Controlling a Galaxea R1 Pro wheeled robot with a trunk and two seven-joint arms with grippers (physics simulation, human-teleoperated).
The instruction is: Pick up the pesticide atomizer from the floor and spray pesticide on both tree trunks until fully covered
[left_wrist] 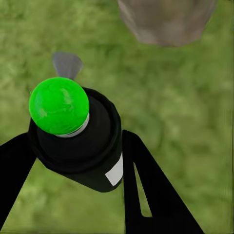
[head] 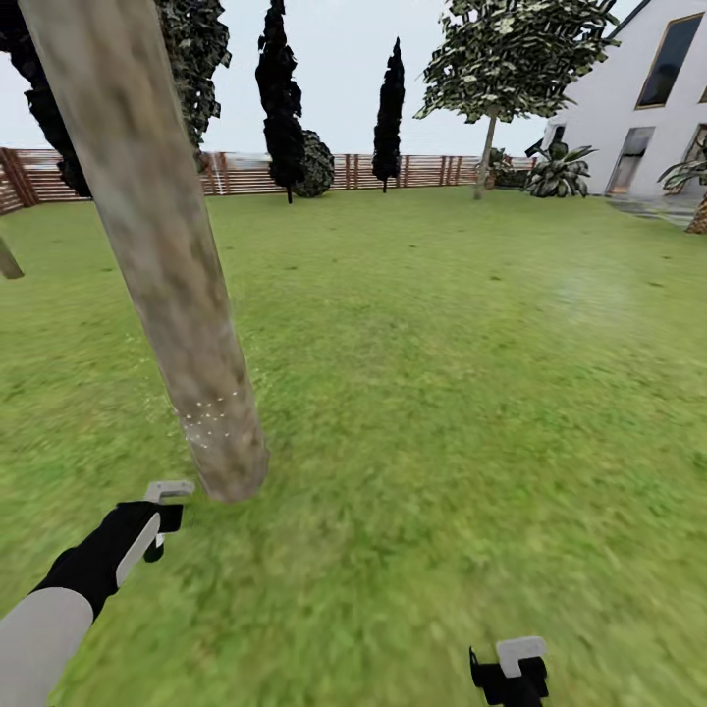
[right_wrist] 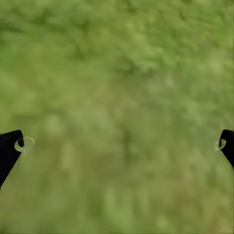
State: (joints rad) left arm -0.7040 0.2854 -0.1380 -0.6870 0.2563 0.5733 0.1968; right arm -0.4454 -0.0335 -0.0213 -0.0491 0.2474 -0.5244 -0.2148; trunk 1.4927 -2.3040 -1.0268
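The near tree trunk (head: 157, 255) is thick, mottled grey-brown, and leans across the left of the head view. Fine white pesticide specks (head: 211, 417) dot its lower part. My left gripper (head: 162, 511) hangs low beside the trunk's base. In the left wrist view it (left_wrist: 78, 146) is shut on the pesticide atomizer (left_wrist: 73, 131), a black bottle with a bright green cap and a grey nozzle; the trunk's base (left_wrist: 165, 19) lies just beyond. A second tree (head: 486, 147) stands far off at the back right. My right gripper (head: 511, 673) is open (right_wrist: 119, 144) over bare grass.
Green lawn (head: 442, 393) spreads ahead and to the right. A brown slat fence (head: 245, 172) rings the back, with black column conifers (head: 285, 98) before it. A white house (head: 648, 98) and low palms (head: 560, 172) stand at the far right.
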